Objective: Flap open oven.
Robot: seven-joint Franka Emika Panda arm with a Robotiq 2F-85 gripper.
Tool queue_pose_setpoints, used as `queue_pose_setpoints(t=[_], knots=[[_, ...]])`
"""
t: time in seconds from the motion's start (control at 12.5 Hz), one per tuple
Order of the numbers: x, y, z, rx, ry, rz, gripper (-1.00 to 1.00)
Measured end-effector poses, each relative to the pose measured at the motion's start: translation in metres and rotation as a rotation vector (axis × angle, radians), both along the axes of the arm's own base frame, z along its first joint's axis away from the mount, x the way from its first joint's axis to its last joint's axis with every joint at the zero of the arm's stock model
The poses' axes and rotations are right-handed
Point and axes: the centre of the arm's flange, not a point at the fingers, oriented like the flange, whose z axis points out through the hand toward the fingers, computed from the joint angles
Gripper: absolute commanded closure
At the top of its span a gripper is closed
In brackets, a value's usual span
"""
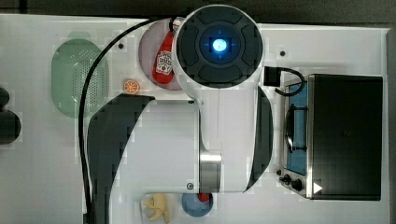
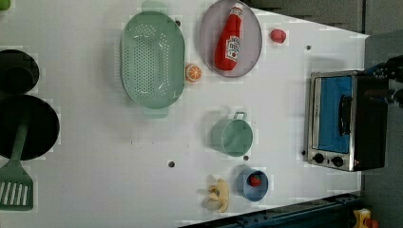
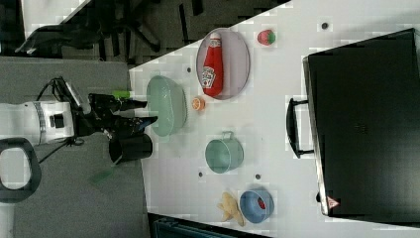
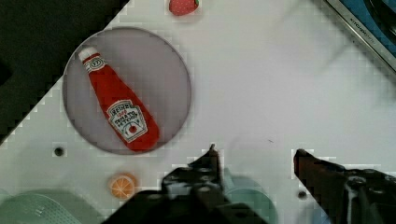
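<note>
Gripper [image 4: 254, 156]: fingers spread wide, holding nothing, poised above the table [image 4: 261, 79]. Oven [image 2: 349, 121]: at the left view's right edge, door apparently closed, handle well apart from the gripper.

Black oven [image 2: 351, 121] showed a blue door; red ketchup bottle [image 2: 229, 39] lay on grey plate [image 2: 207, 28]; green perforated colander [image 2: 151, 59].

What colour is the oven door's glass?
Blue-tinted, clearest in the left view on the oven.
</note>
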Motion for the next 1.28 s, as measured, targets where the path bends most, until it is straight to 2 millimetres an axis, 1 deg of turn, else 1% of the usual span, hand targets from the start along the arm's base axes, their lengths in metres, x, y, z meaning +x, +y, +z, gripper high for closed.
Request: queue_pose_setpoints(t=[0.08, 0.16, 0.24, 0.32, 0.4, 0.48, 0.56, 0.64, 0.8, 0.96, 1.12, 1.2, 1.28], knots=[[-0.029, -0.002, -0.008, 0.0, 0.087, -0.004, -0.58], [-0.059, -0.004, -0.006, 0.001, 0.14, -0.009, -0.8], [-0.079, -0.008, 0.009, 0.003, 0.126, -0.017, -1.0], [-0.09, -0.012, 0.032, 0.006, 0.076, -0.025, -1.0], [-0.096, -0.015, 0.054, 0.007, 0.027, -0.032, -1.0], [-0.099, -0.018, 0.074, 0.005, -0.016, -0.036, -1.0], [-0.1, -0.019, 0.088, 0.005, -0.051, -0.038, -1.0], [-0.101, -0.021, 0.093, 0.005, -0.063, -0.042, -0.9], [-0.099, -0.024, 0.087, 0.019, -0.052, -0.052, -0.4], [-0.092, -0.025, 0.073, 0.016, -0.026, -0.051, 0.07], [-0.09, -0.026, 0.053, 0.018, 0.021, -0.053, 0.54], [-0.089, -0.027, 0.044, 0.024, 0.041, -0.058, 0.65], [-0.09, -0.028, 0.038, 0.027, 0.058, -0.061, 0.65]])
